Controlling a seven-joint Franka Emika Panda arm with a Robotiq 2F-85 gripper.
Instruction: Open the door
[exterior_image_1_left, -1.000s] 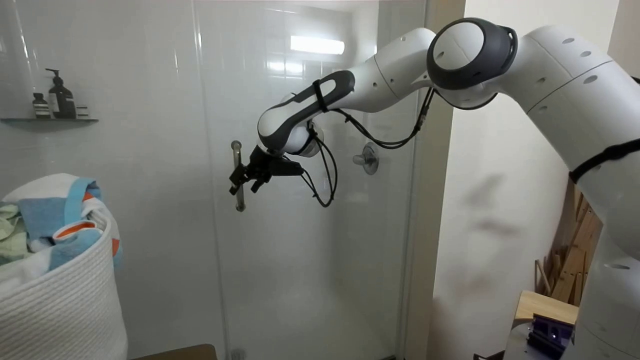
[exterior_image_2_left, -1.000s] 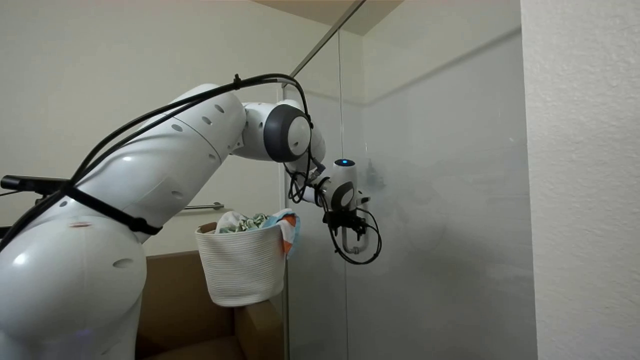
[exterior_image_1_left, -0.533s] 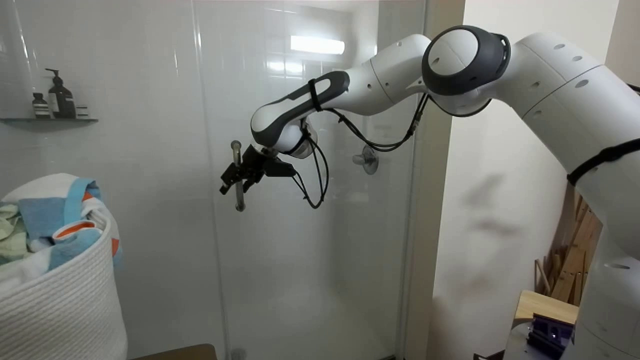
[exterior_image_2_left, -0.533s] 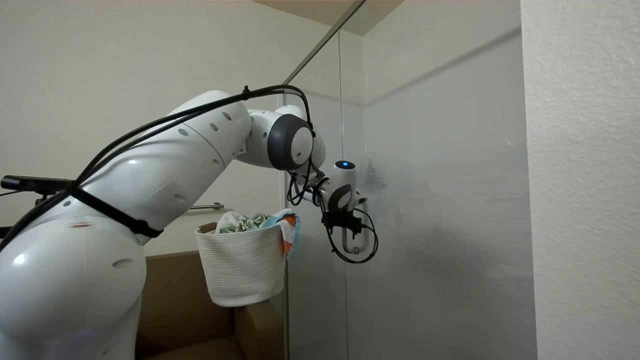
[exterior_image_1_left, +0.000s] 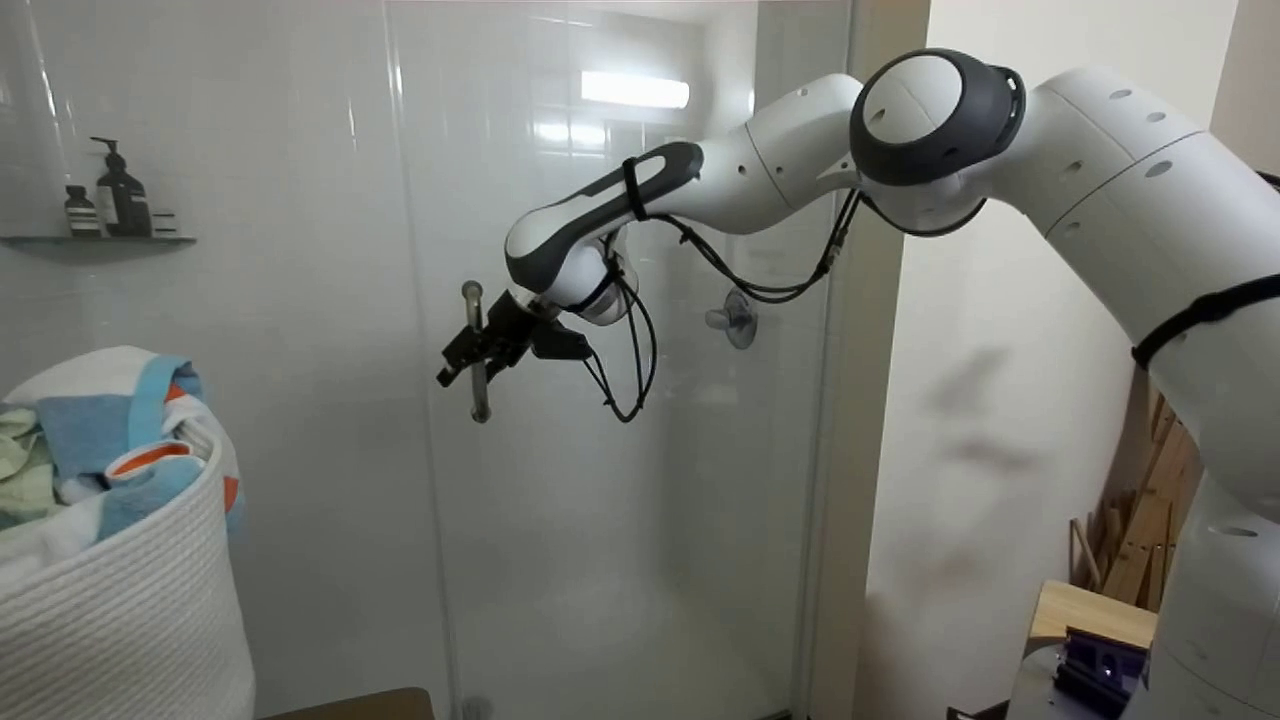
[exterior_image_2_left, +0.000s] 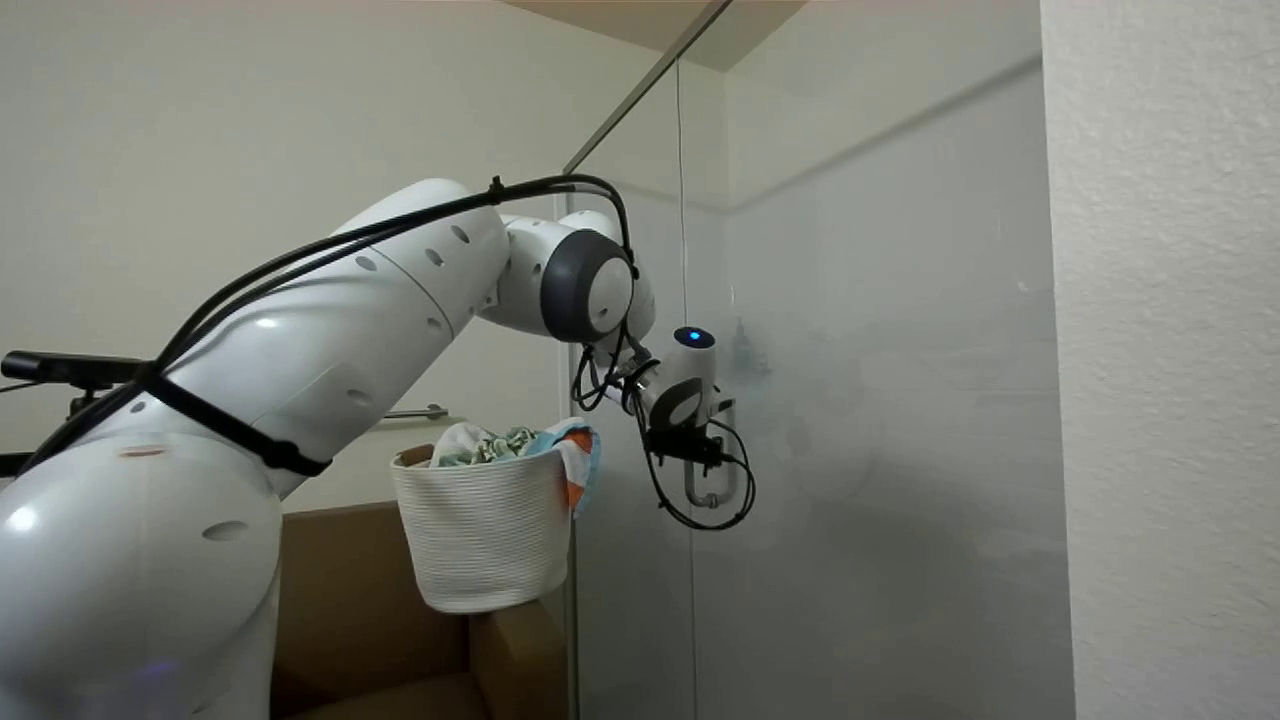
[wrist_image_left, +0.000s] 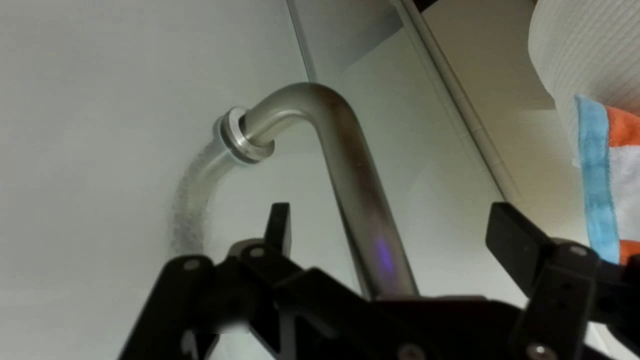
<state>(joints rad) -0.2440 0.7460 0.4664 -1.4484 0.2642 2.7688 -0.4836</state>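
Observation:
The door (exterior_image_1_left: 600, 520) is a tall clear glass panel, also seen in an exterior view (exterior_image_2_left: 880, 600). It stands in line with the fixed glass panel beside it. Its vertical silver bar handle (exterior_image_1_left: 473, 303) also shows in the wrist view (wrist_image_left: 350, 150), and its lower bend shows in an exterior view (exterior_image_2_left: 703, 498). My gripper (exterior_image_1_left: 468, 376) is at the handle's mid-height. In the wrist view the gripper (wrist_image_left: 397, 232) is open, with the bar between its fingers and gaps on both sides. The bar's upper part is hidden there behind the gripper body.
A white woven basket (exterior_image_1_left: 130, 610) with towels rests on a brown armchair (exterior_image_2_left: 380, 600) beside the glass. A shower knob (exterior_image_1_left: 738, 318) shows behind the door. A shelf with bottles (exterior_image_1_left: 122, 195) shows behind the glass. A textured wall (exterior_image_2_left: 1160, 350) borders the door. Cables loop below the wrist.
My gripper has moved forward and slightly left over the handle, so the bar now sits deeper between its fingers. It has barely moved in the last half second. The door has not moved.

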